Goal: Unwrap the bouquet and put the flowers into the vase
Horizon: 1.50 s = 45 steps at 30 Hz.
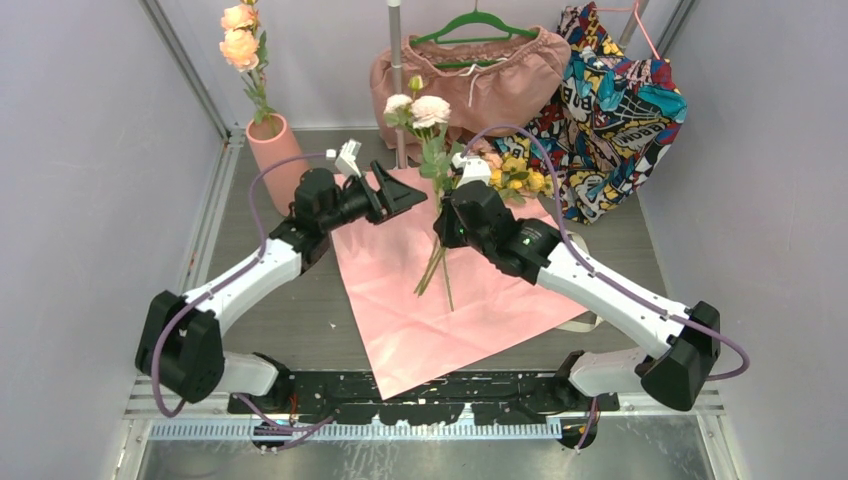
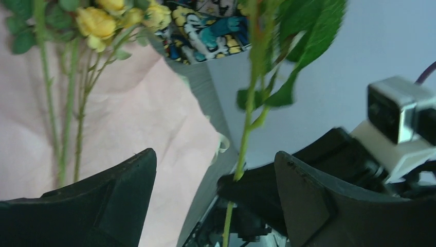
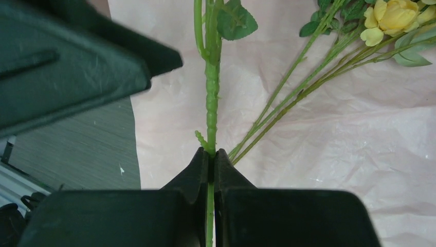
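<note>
- Your right claw (image 3: 211, 157) is pressed together on a green stem (image 3: 212, 92), pinching it low down. The stem stands up from the jaws, with the pink roses (image 1: 428, 108) at its top.
- Your left claw (image 1: 402, 192) is spread wide just beside that stem and grips nothing.
- The unwrapping looks done: the paper (image 1: 470, 300) lies opened flat on the table under both claws.
- The yellow flowers (image 1: 520, 180) lie on the paper's far right corner, not yet picked up.
- The vase (image 1: 278, 155) stands at the far left, well apart from the held stem. It already holds peach blooms (image 1: 240, 40).
- By my reckoning you have the roses to carry over and drop in, then the yellow bunch.
- Hard to make out: the right claw covers where the thin stem ends on the paper (image 1: 435, 272) meet the rest, so you cannot tell which flowers they belong to.
- The vase mouth is hidden by leaves, and a pale ribbon shows at the paper's right edge.
</note>
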Each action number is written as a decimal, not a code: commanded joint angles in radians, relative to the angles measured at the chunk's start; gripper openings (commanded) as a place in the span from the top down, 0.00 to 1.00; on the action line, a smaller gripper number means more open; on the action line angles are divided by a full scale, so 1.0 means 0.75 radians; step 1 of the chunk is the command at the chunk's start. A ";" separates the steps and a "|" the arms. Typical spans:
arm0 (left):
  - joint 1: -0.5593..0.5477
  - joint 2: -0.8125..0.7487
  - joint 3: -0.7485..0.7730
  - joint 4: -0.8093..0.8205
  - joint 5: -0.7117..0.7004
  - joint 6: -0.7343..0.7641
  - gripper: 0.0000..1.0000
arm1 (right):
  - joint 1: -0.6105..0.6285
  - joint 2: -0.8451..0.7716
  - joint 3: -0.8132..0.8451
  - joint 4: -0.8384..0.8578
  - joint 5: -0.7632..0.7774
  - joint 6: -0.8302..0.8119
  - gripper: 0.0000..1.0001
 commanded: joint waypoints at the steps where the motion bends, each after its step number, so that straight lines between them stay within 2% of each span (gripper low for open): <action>1: -0.002 0.104 0.190 0.288 0.206 -0.160 0.16 | 0.094 -0.067 0.042 -0.042 0.111 -0.007 0.99; 5: -0.009 0.191 0.273 0.372 0.264 -0.211 0.19 | 0.147 -0.083 0.041 -0.071 0.201 -0.008 0.99; 7: -0.019 0.207 0.295 0.385 0.285 -0.221 0.24 | 0.150 -0.090 0.036 -0.073 0.206 -0.005 0.99; 9: -0.027 0.209 0.296 0.380 0.289 -0.215 0.35 | 0.150 -0.099 0.034 -0.072 0.207 -0.005 0.99; 12: -0.027 0.211 0.278 0.376 0.292 -0.214 0.60 | 0.150 -0.112 0.040 -0.069 0.207 -0.010 0.99; 13: -0.029 0.211 0.273 0.375 0.299 -0.215 0.65 | 0.151 -0.114 0.042 -0.069 0.211 -0.016 0.99; 17: -0.052 0.190 0.226 0.377 0.298 -0.204 0.70 | 0.151 -0.114 0.055 -0.075 0.228 -0.031 0.99; 22: -0.066 0.192 0.188 0.376 0.286 -0.181 0.99 | 0.150 -0.111 0.049 -0.058 0.194 -0.024 0.99; 29: -0.066 0.222 0.189 0.457 0.291 -0.195 1.00 | 0.150 -0.130 0.025 -0.056 0.193 -0.017 0.99; 31: -0.064 0.203 0.218 0.427 0.281 -0.153 1.00 | 0.150 -0.149 0.017 -0.057 0.218 -0.017 0.92; 34: -0.059 0.137 0.330 0.193 0.241 0.019 1.00 | 0.150 -0.203 -0.005 -0.057 0.284 -0.015 0.61; 36: -0.057 0.079 0.418 0.000 0.169 0.160 1.00 | 0.150 -0.250 -0.026 -0.060 0.328 -0.015 0.47; 38: -0.045 0.040 0.512 -0.173 0.090 0.278 1.00 | 0.150 -0.304 -0.057 -0.052 0.367 -0.011 0.43; 42: 0.021 -0.008 0.665 -0.396 -0.058 0.434 1.00 | 0.150 -0.421 -0.123 -0.032 0.409 -0.016 0.43; 45: 0.064 -0.057 0.759 -0.567 -0.311 0.603 1.00 | 0.150 -0.465 -0.159 -0.037 0.445 -0.022 0.43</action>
